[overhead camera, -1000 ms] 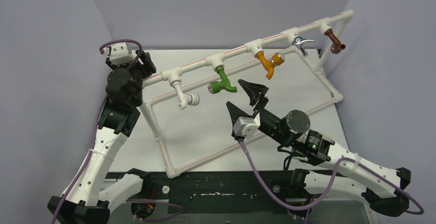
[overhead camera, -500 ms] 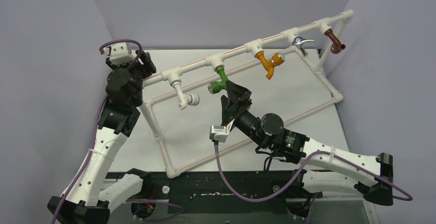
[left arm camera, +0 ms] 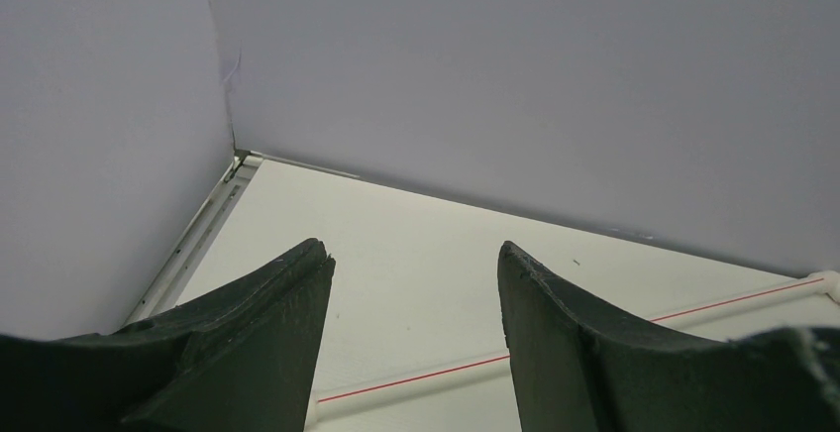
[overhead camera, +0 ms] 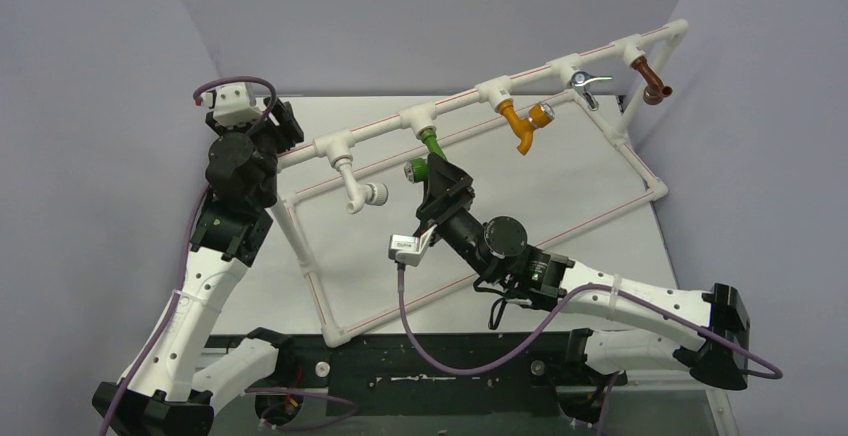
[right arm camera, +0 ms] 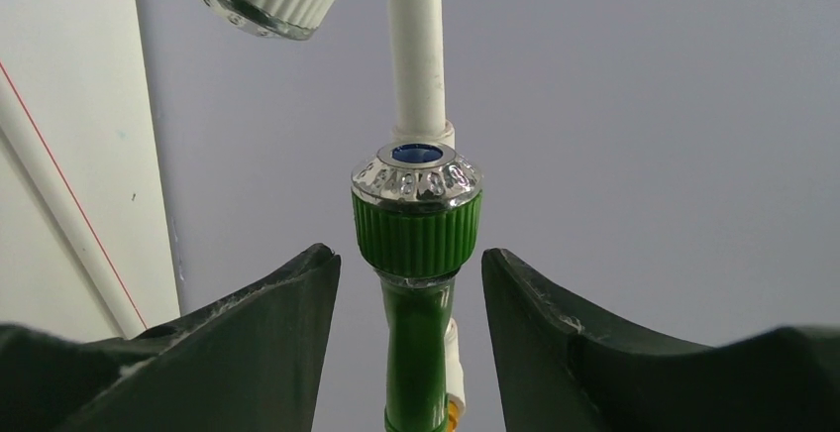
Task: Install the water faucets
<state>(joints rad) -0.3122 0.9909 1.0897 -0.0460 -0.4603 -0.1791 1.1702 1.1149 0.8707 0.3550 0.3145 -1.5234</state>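
Right gripper (right arm camera: 411, 266) with jaws apart straddling the green tap (right arm camera: 416, 232), tap hanging from white pipe frame (overhead camera: 455, 102), left gripper (left arm camera: 414, 254) jaws apart, well away.

Built from white plastic link shells (overhead camera: 205, 296) joined by black cylindrical joint housings (overhead camera: 240, 161). Threaded with purple cables (overhead camera: 240, 79), one looping above a boxy white wrist camera (overhead camera: 232, 103). Marked by small white lettering on the right arm's black motor block (overhead camera: 530, 271). Tipped with matte black jaws, curved, tapering, rough along the edges. Mounted on black bases (overhead camera: 150, 411) at the surface's near edge.
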